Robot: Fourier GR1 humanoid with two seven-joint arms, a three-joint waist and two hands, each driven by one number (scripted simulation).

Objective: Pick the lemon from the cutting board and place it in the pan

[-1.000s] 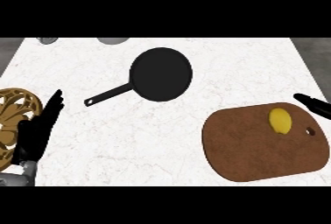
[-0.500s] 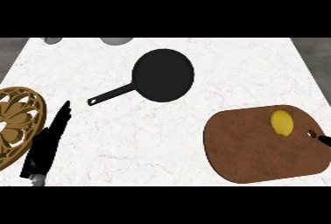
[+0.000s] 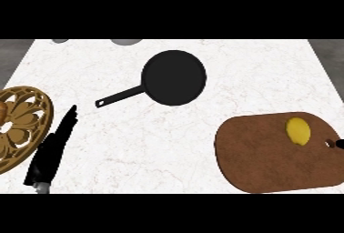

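While the brown cutting board (image 3: 279, 157) carries the lemon (image 3: 299, 131) near its far right corner, long axis running away from the robot, the black pan (image 3: 174, 77) holds nothing, handle pointing near-left. Left hand (image 3: 52, 148) lies flat, straight-fingered; the right hand's (image 3: 341, 144) state is unreadable.

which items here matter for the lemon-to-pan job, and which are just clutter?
Job:
lemon
cutting board
pan
right hand, barely in view at the right edge

Clutter:
gold trivet
left hand, resting beside the trivet
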